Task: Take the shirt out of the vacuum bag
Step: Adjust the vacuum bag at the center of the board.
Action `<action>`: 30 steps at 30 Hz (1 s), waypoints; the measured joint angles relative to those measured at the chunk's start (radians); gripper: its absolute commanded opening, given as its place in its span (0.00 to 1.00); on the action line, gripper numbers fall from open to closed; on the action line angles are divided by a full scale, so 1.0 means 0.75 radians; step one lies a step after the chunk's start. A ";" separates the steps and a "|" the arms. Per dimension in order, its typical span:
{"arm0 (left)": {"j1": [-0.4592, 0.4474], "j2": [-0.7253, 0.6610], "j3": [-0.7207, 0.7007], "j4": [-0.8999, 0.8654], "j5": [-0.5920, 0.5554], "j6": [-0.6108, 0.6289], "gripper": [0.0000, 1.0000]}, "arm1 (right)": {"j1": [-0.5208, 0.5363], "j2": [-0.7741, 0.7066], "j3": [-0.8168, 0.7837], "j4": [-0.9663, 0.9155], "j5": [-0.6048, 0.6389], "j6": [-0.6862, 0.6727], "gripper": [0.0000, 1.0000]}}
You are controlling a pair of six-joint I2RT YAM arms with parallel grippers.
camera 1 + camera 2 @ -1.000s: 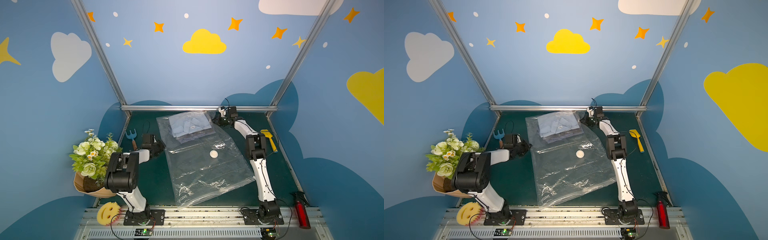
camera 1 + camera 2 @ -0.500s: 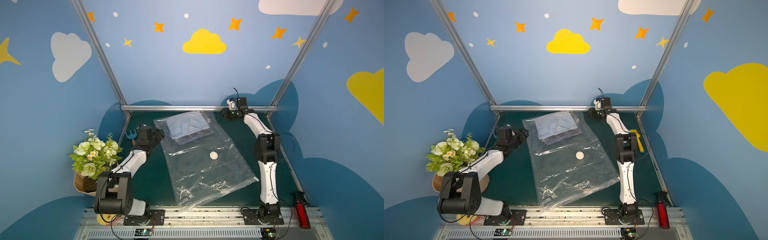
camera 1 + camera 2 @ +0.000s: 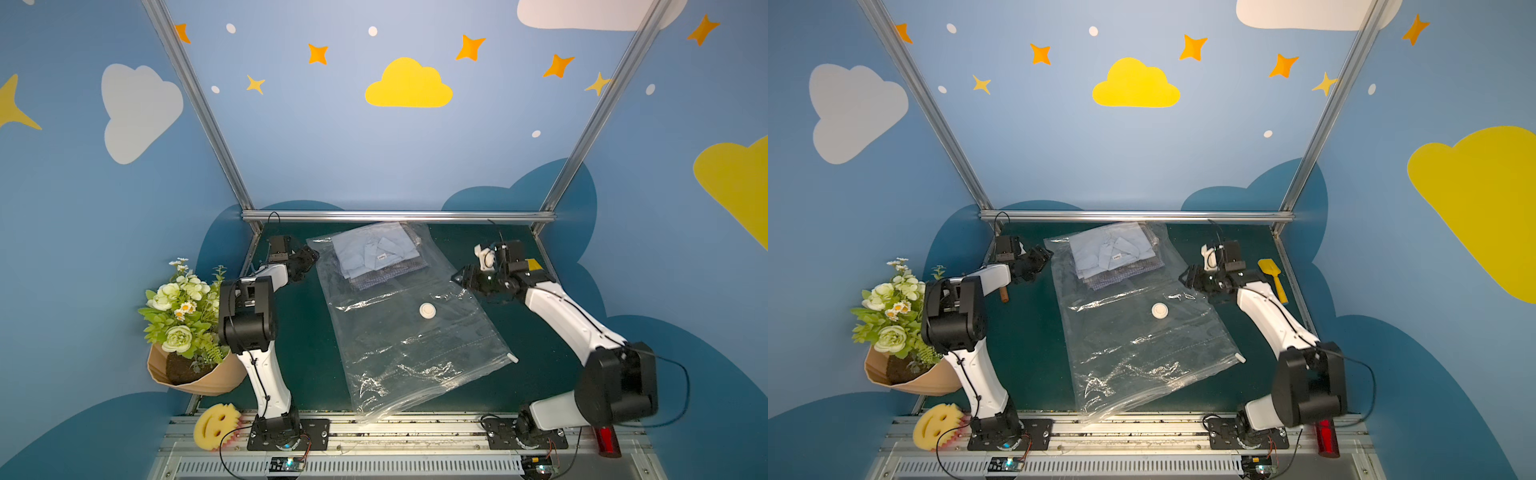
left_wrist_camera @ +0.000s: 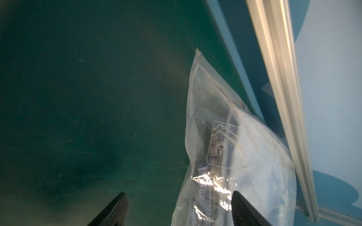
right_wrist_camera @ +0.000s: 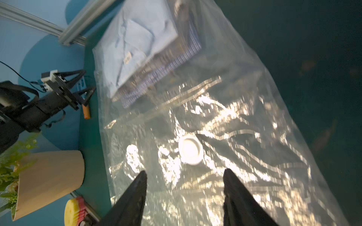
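Vacuum bag point(image 3: 415, 353) lies flat on the green table point(image 3: 303, 332), slanting from the back rail point(image 3: 395, 216) to the front edge. At its far left corner the left gripper point(image 3: 308, 255) has its jaws apart. Only the left wrist view shows a printed pictogram point(image 4: 221, 144) there. The clear, crinkled bag holds a folded pale-blue shirt point(image 3: 372, 251) at its far end, with a white valve point(image 3: 427, 311) mid-sheet. The right gripper point(image 3: 462, 277) sits at the bag's right edge, jaws apart and clamping nothing.

Glare on vacuum bag point(image 5: 235, 127), seemingly motion-blurred
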State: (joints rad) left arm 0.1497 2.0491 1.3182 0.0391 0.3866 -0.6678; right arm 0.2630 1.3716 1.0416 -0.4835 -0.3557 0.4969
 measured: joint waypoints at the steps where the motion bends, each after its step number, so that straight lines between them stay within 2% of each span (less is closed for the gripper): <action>1: -0.001 0.025 0.024 -0.001 0.019 0.003 0.83 | 0.000 -0.057 -0.041 -0.033 0.011 0.021 0.65; 7: -0.010 0.145 0.168 -0.003 0.104 0.009 0.80 | 0.000 -0.368 -0.322 -0.173 0.061 0.191 0.67; 12: -0.022 0.240 0.261 -0.003 0.154 0.025 0.73 | 0.000 -0.451 -0.484 -0.282 0.094 0.345 0.68; 22: -0.029 0.297 0.360 -0.047 0.193 0.057 0.57 | 0.000 -0.574 -0.606 -0.476 0.223 0.596 0.69; 26: -0.032 0.310 0.400 -0.060 0.197 0.068 0.48 | -0.001 -0.620 -0.681 -0.503 0.263 0.683 0.69; 30: -0.035 0.320 0.409 -0.061 0.198 0.072 0.30 | -0.008 -0.615 -0.749 -0.456 0.280 0.728 0.67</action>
State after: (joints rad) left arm 0.1238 2.2894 1.6249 -0.0067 0.5354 -0.6140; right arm 0.2573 0.9104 0.4797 -0.8257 -0.1459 1.0428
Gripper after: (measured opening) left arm 0.374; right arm 0.677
